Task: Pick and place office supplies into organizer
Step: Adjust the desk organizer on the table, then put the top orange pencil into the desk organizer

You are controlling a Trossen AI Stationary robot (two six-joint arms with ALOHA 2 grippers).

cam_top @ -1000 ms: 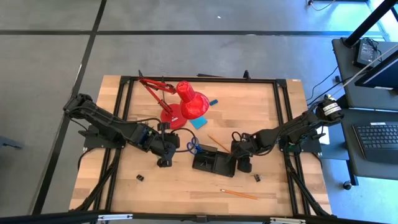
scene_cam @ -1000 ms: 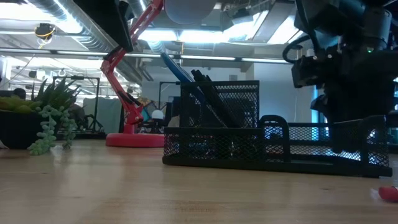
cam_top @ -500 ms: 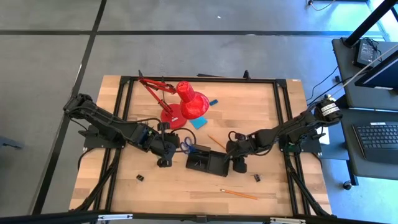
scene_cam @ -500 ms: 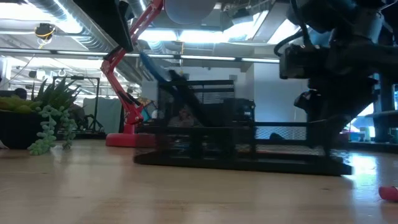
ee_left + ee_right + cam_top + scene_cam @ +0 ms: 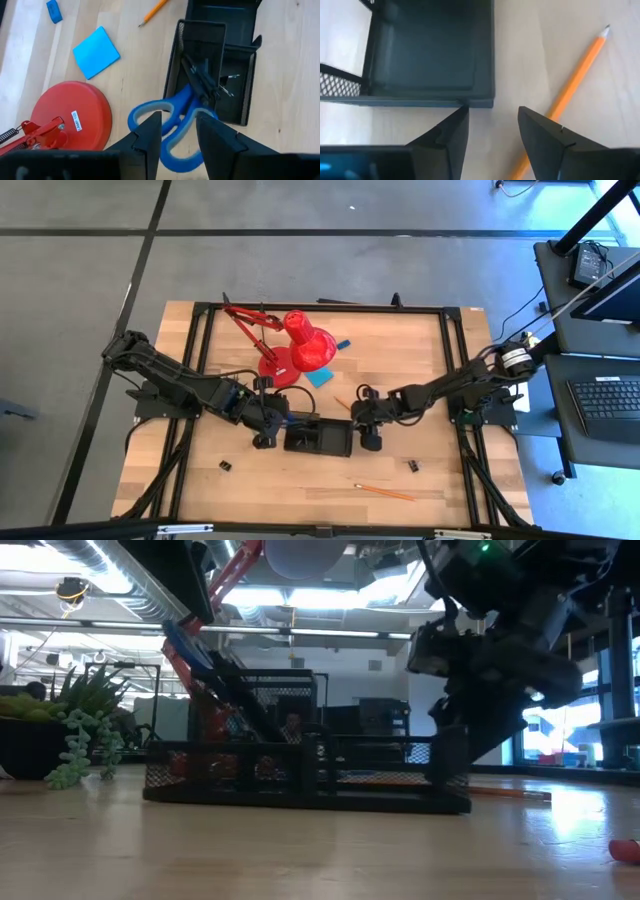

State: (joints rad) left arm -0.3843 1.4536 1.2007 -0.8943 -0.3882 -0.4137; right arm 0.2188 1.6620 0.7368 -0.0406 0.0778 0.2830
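Observation:
The black mesh organizer (image 5: 318, 438) stands on the table between my two grippers. Blue-handled scissors (image 5: 172, 117) and black pens lean out of its tall compartment. My left gripper (image 5: 178, 116) hangs open over the scissors' handles, one finger on each side; I cannot tell whether it touches them. My right gripper (image 5: 492, 109) is open and low at the organizer's right end (image 5: 450, 765). An orange pencil (image 5: 575, 85) lies on the table beside it. My right gripper meets the organizer at a corner of its low tray (image 5: 482, 103), with the tip of one open finger (image 5: 460, 112) against the outer wall. It comes slanting down from the table's right. The organizer stands flat on the table.
A red desk lamp (image 5: 300, 340) stands at the back, with a light-blue note pad (image 5: 318, 377) and a small blue eraser (image 5: 342, 344) near it. Two binder clips (image 5: 225, 466) (image 5: 412, 466) and a second pencil (image 5: 385, 492) lie toward the near edge. A green plant (image 5: 70, 730) stands at the left.
My right gripper has gone toward the table's left and tipped away from straight down, pushing the organizer ahead of it. The organizer has slid along the table toward my left gripper and turned square to the table. The scissors' handles now sit under my left gripper.

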